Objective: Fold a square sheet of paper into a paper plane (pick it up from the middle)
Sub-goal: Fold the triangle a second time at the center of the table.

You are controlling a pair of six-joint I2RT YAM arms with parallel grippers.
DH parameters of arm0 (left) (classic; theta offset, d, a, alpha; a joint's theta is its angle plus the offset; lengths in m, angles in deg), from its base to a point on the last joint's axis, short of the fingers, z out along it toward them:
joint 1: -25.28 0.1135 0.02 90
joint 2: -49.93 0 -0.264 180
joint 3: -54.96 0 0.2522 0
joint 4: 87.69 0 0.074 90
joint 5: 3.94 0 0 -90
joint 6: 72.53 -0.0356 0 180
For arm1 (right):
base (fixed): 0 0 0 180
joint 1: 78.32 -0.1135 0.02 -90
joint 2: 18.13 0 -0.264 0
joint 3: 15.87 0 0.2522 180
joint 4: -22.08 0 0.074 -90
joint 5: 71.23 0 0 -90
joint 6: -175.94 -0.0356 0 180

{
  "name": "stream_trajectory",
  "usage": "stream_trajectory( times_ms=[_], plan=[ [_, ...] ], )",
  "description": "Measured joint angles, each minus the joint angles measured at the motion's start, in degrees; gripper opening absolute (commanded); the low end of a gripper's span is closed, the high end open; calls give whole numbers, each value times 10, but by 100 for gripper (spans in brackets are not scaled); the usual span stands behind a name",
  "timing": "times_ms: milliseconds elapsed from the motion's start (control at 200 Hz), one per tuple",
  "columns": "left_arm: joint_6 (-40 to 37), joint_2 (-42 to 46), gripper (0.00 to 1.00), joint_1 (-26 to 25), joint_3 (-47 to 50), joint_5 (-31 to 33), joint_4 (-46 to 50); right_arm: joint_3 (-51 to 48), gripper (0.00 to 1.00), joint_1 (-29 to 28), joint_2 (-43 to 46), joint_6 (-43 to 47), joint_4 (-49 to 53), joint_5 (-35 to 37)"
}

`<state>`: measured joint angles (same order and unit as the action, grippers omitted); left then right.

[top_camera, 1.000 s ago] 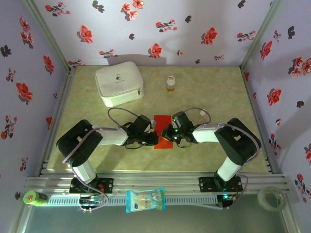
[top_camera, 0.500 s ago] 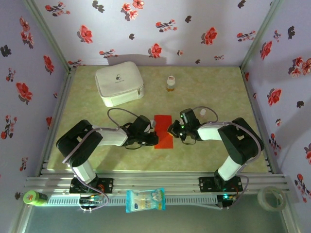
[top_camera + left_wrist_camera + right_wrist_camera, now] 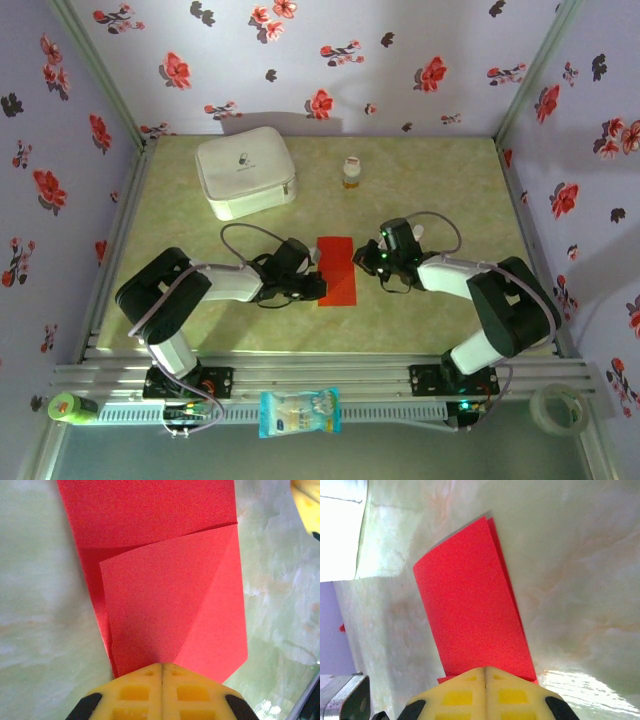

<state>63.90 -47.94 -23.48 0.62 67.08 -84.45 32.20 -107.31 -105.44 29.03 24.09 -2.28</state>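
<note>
Centrally one red sheet (image 3: pixel 338 270), left gripper (image 3: pixel 318 286), right gripper (image 3: pixel 363 260)

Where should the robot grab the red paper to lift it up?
Probably midway along a long edge, coming in low from left or right. The red paper lies flat on the table, folded into a narrow strip, so only its edges offer something to pinch.

Bright red and plain, that sheet of paper (image 3: pixel 337 270), against a pale green marbled desk (image 3: pixel 450 190), a white zip case (image 3: pixel 245 172), a blue-and-white snack packet (image 3: pixel 300 411), and lilac walls (image 3: pixel 230 50) scattered with red and dark flowers.
</note>
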Motion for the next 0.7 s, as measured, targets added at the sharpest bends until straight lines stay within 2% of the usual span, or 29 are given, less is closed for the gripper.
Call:
stream_trajectory(
  times_ms=[180, 380, 700],
  plan=[
    [2, 1, 0, -2, 0, 3, 1, 0, 2, -30, -25, 1, 3, -17],
    [1, 9, 0, -4, -3, 5, 23, 1, 0, -29, -59, -3, -3, -16],
    [1, 41, 0, -5, -36, 8, 115, 1, 0, -29, -62, -3, -7, -17]
  ],
)
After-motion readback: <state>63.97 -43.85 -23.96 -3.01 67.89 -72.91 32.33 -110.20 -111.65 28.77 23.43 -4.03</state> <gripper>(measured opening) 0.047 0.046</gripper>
